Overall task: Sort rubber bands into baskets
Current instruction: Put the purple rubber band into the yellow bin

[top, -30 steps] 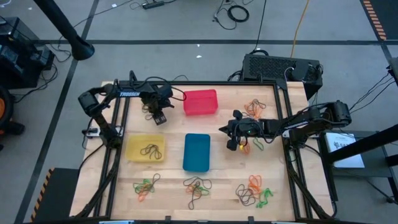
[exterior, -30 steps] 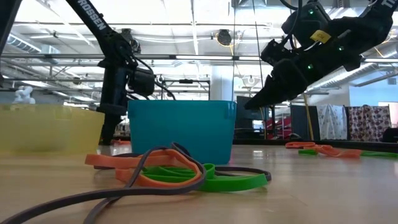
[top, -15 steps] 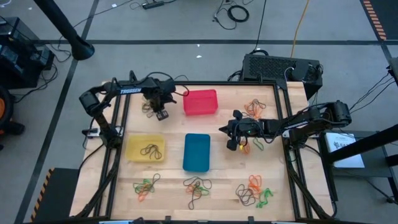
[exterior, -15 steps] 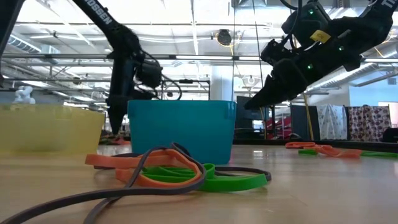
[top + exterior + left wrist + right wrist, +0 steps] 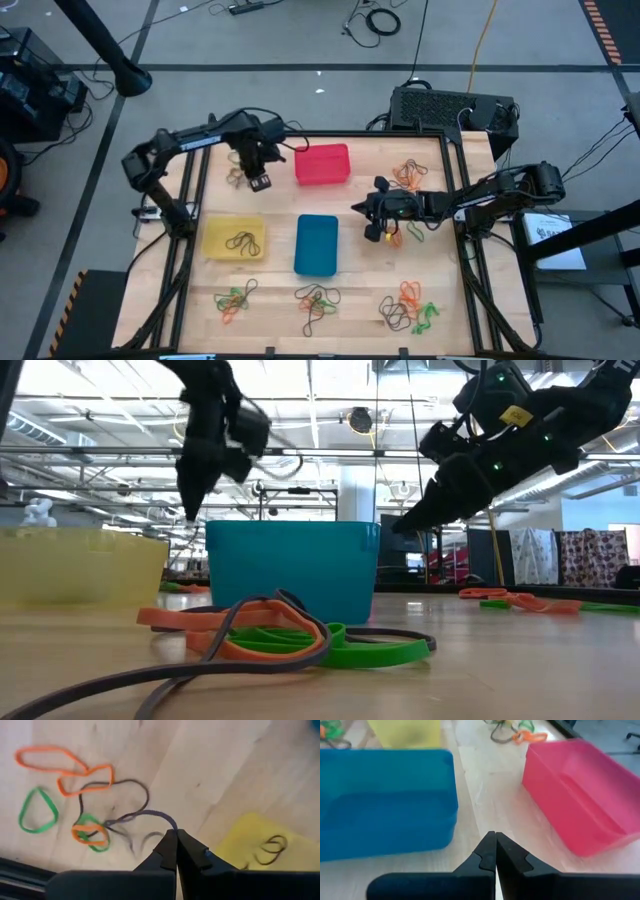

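My left gripper is over the table's far left, raised above a pile of orange, green and dark rubber bands, and is shut on a dark rubber band. My right gripper hangs shut and empty between the blue basket and the red basket, above the table. The yellow basket holds dark bands on its floor. More band piles lie at the far right and along the near edge. My left gripper pinches the dark band's upper end between its two fingertips, coming from above and pointing down. The band trails from the fingers down to the pile, where its lower part lies among the other bands.
The blue basket and the red basket flank my right gripper, with bare wood between them. Band piles lie at the near left and near right, and beside my right gripper. A black box stands behind the far right edge.
My left gripper has risen from table height beside the far-left pile and shifted a little toward the far edge. My right gripper has stayed still.
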Robot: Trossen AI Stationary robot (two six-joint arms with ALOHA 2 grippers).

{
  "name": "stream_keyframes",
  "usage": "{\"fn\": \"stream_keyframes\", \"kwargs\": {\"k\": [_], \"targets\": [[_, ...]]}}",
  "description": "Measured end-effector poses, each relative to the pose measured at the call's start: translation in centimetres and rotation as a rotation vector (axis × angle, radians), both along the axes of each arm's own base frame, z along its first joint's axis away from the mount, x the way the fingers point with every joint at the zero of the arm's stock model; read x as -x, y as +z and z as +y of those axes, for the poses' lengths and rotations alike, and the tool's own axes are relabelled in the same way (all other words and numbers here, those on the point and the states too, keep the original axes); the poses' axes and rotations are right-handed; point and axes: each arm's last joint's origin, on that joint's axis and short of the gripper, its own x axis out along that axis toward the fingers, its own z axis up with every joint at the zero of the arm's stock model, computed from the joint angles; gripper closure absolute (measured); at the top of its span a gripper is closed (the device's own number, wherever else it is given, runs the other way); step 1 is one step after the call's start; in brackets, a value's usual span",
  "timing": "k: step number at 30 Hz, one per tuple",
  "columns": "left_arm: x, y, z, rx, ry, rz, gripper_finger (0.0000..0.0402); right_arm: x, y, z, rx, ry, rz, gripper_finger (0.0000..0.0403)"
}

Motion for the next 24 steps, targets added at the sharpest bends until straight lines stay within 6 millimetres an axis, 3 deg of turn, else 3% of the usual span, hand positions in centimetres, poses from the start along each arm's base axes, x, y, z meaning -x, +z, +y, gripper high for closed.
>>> {"fn": "stream_keyframes", "kwargs": {"k": [8, 14, 20, 24], "targets": [[2.1, 5.3, -4.5, -0.093, 0.033, -0.198, 0.0400, -0.4, 0.8, 0.2, -0.006, 0.083, -0.090, 0.0403], [4.4, 8.3, -8.0, -0.104, 0.077, -0.314, 0.0400, -0.6, 1.3, 0.2, 0.000, 0.086, -0.140, 0.0403], [5.8, 9.8, -11.5, -0.064, 0.103, -0.393, 0.0400, -0.8, 1.9, 0.2, 0.029, 0.096, -0.199, 0.0403], [5.9, 9.1, -13.6, -0.027, 0.114, -0.370, 0.0400, -0.9, 2.2, 0.2, 0.051, 0.103, -0.233, 0.0403]]}}
